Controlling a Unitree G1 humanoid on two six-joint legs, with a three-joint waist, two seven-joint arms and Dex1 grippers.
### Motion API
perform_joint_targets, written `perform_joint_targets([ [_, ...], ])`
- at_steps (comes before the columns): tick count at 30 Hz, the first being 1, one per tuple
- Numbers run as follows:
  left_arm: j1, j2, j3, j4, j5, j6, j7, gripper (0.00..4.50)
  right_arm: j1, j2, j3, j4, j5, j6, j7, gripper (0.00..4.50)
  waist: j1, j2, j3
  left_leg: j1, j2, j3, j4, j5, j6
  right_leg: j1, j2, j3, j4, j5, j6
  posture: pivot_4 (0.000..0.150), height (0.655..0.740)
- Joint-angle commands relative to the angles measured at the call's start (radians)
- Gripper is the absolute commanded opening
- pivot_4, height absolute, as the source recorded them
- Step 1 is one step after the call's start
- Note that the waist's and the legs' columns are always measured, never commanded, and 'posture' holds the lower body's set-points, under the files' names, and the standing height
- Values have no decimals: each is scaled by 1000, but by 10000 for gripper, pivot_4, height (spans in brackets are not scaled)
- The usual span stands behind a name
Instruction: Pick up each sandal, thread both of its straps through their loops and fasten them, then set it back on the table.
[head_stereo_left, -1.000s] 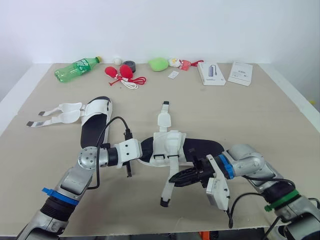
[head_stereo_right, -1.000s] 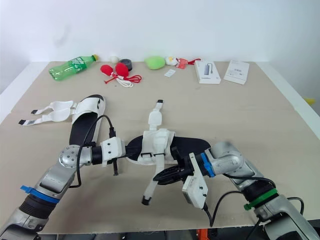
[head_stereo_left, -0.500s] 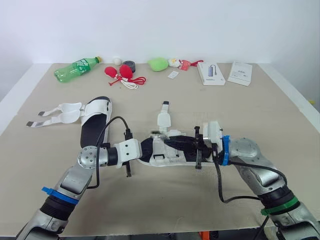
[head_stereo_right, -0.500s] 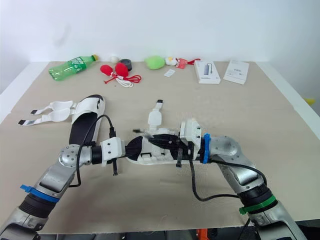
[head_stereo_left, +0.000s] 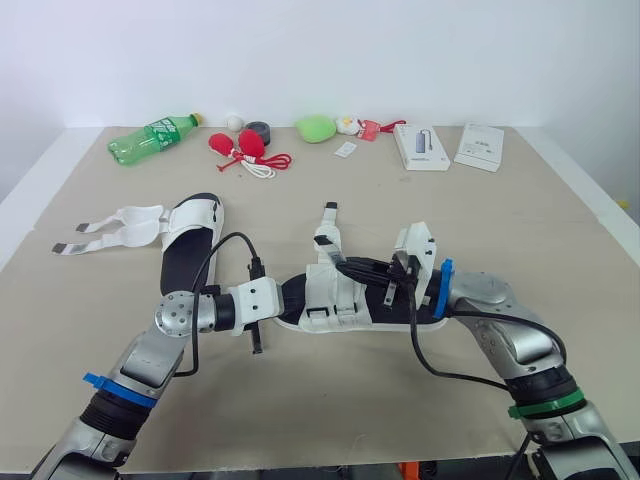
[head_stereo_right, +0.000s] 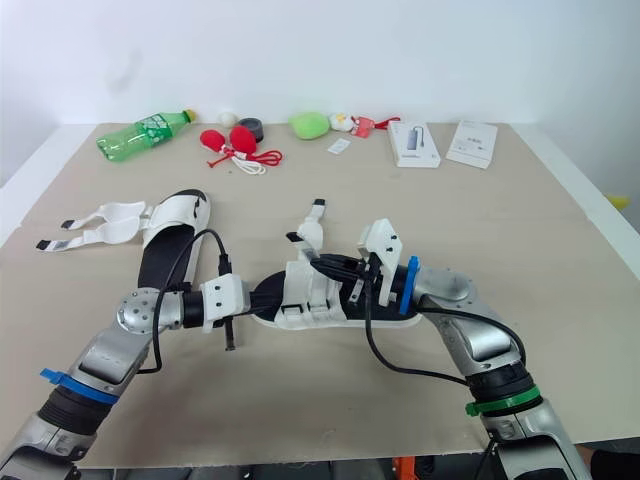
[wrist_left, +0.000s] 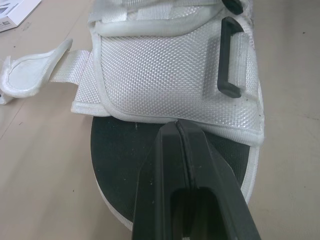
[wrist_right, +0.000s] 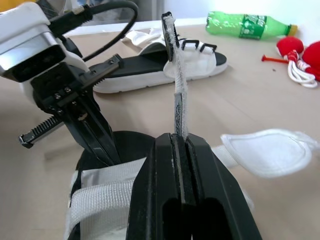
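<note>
So, the sandal with a white woven upper, black footbed and white sole is lying flat on the beige table, right between the two arms. The right gripper is pinching tight on a thin white webbing strap with a black tip. The right wrist view is showing that strap standing edge-on out of the fingertips, which the head views are only hinting at. The left gripper is sitting with its fingers pressed together, tips touching the footbed right at the rim of the upper; I can't tell whether it's actually gripping anything. The left wrist view is also giving a close look at a black plastic loop on the upper. The second matching sandal is lying well off to the left, straps splayed open. As for writing, the green plastic bottle is wearing a label and the flat white box at the far edge is carrying print, but none of it is readable.
</note>
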Motion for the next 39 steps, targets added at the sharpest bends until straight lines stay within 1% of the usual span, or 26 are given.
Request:
perform_joint_targets([
  [1, 23, 13, -29, 13, 19, 15, -13, 0, -13, 6, -58, 13, -24, 12, -17, 3760, 0, 0, 0, 0, 0, 0, 0, 0, 0, 0, 0, 0, 0, 0, 0, 1500, 7400],
  [2, 24, 14, -29, 12, 19, 15, -12, 0, -13, 6, -64, 14, -34, 6, -17, 7242, 0, 0, 0, 0, 0, 0, 0, 0, 0, 0, 0, 0, 0, 0, 0, 1500, 7400],
  [3, 25, 14, -29, 11, 19, 15, -12, 0, -13, 4, -67, 15, -44, -3, -13, 9640, 0, 0, 0, 0, 0, 0, 0, 0, 0, 0, 0, 0, 0, 0, 0, 1500, 7400],
  [4, 24, 14, -29, 12, 20, 15, -12, 0, -15, 5, -69, 18, -53, -8, -13, 13263, 0, 0, 0, 0, 0, 0, 0, 0, 0, 0, 0, 0, 0, 0, 0, 1500, 7400],
  [5, 23, 13, -29, 14, 21, 15, -12, 0, -17, 6, -71, 22, -67, -14, -13, 19188, 0, 0, 0, 0, 0, 0, 0, 0, 0, 0, 0, 0, 0, 0, 0, 1500, 7400],
  [7, 21, 13, -30, 15, 21, 14, -12, 0, -20, 6, -68, 28, -89, -22, 1, 27027, 0, 0, 0, 0, 0, 0, 0, 0, 0, 0, 0, 0, 0, 0, 0, 1500, 7400],
  [8, 20, 12, -31, 16, 21, 14, -12, 0, -22, 8, -67, 32, -104, -36, 6, 34797, 0, 0, 0, 0, 0, 0, 0, 0, 0, 0, 0, 0, 0, 0, 0, 1500, 7400],
  [9, 20, 12, -31, 17, 22, 13, -13, 0, -26, 10, -65, 32, -121, -55, 7, 36109, 0, 0, 0, 0, 0, 0, 0, 0, 0, 0, 0, 0, 0, 0, 0, 1500, 7400],
  [13, 18, 14, -31, 18, 23, 10, -14, 0, -59, 22, -76, 24, -160, -116, 3, 36109, -1, 0, 0, 0, 0, 0, 0, 0, 0, 0, 0, 0, 0, 0, 0, 1500, 7400],
  [17, 13, 13, -33, 24, 25, 7, -15, 0, -145, 37, -95, 29, -142, -96, 18, 36109, -2, 0, 0, 0, 0, 0, 0, 0, 0, -1, 0, 0, 0, 0, 0, 1500, 7400],
  [20, 8, 14, -35, 29, 30, -2, -16, 0, -218, 41, -95, 58, -113, -51, 59, 28100, -1, 0, 0, 0, 0, 0, 0, 0, 0, -1, 0, 0, 0, 0, 0, 1500, 7400],
  [21, 6, 16, -37, 33, 35, -11, -17, 0, -238, 34, -87, 66, -101, -16, 90, 22981, -1, 0, 0, 0, 0, 0, 0, 0, 0, -1, 0, 0, 0, 0, 0, 1500, 7400],
  [22, 5, 18, -38, 37, 38, -18, -18, 0, -258, 18, -69, 76, -82, 44, 135, 19632, -1, 0, 0, 0, 0, 0, 0, 0, 0, -1, 0, 0, 0, 0, 0, 1500, 7400],
  [25, 2, 12, -38, 45, 36, -24, -16, 0, -313, -14, -28, 128, -81, 165, 221, 3872, 0, 0, 0, -1, 0, 0, 0, 0, 0, -1, 0, 0, 0, 0, 0, 1500, 7400],
  [26, 0, 10, -39, 47, 36, -25, -15, 0, -331, -24, -12, 148, -90, 207, 237, 781, 0, 0, 0, -1, 0, 0, 0, 0, 0, -1, 0, 0, 0, 0, 0, 1500, 7400],
  [29, -3, 6, -40, 52, 37, -29, -12, 0, -390, -29, 33, 234, -128, 254, 287, 781, 0, 1, 0, -1, 0, 0, 0, 0, 0, -1, 0, 0, 0, 1, 0, 1500, 7400],
  [34, -4, 1, -39, 54, 39, -31, -8, 0, -460, -28, 109, 383, -248, 166, 370, 781, 1, 1, 0, -2, 0, 1, 0, 0, 0, -3, 0, 0, 0, 1, 0, 1500, 7400],
  [39, -1, 3, -35, 52, 41, -31, -4, 0, -494, -24, 159, 452, -327, 116, 444, 781, 1, 1, 0, -4, 0, 1, 0, 0, 0, -5, 0, 0, 0, 1, 0, 1500, 7400],
])
